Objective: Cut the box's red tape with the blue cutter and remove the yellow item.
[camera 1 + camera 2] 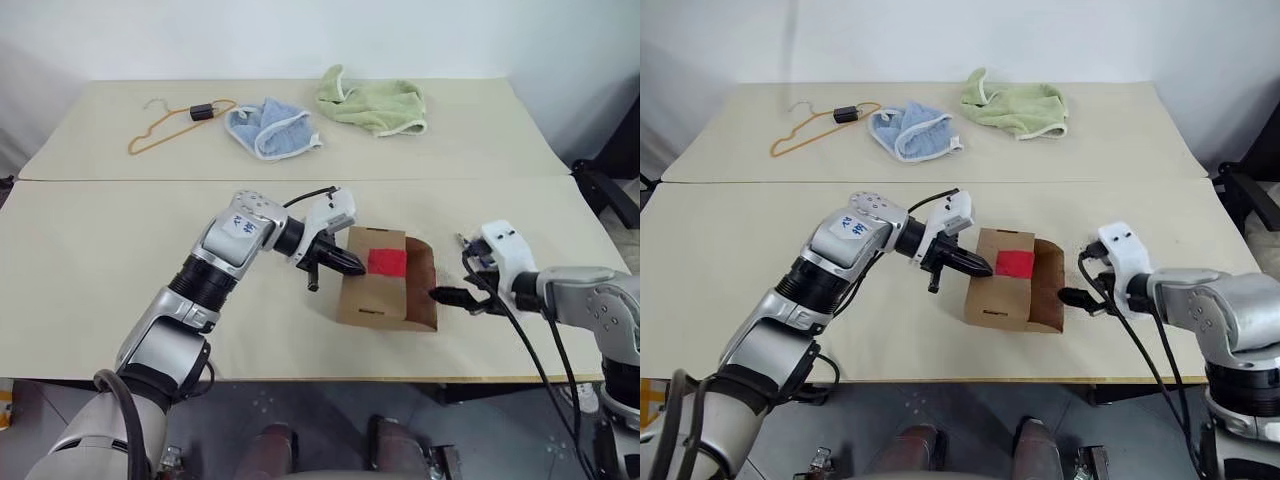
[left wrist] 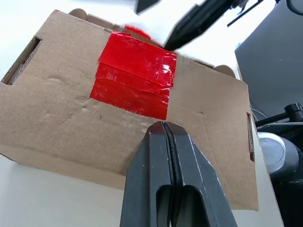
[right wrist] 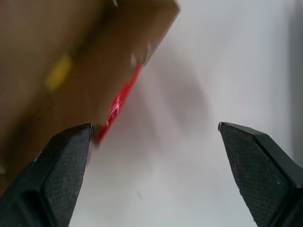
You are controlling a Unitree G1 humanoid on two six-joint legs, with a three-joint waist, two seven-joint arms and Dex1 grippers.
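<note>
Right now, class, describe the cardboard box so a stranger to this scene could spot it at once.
Start at the big beige table and look along its near edge, between the two robot arms. The brown cardboard box stands there with its flap lid raised. A bright red tape patch on the flap marks it out from the cloths and hanger at the far side.

The box (image 1: 385, 282) — small, brown cardboard — sits on the pale surface (image 1: 100, 280) near its front edge, its lid lifted so the top slopes up and the flap end stands open. The red tape (image 2: 135, 75) — a glossy, wrinkled patch — lies across the lid's middle.
</note>
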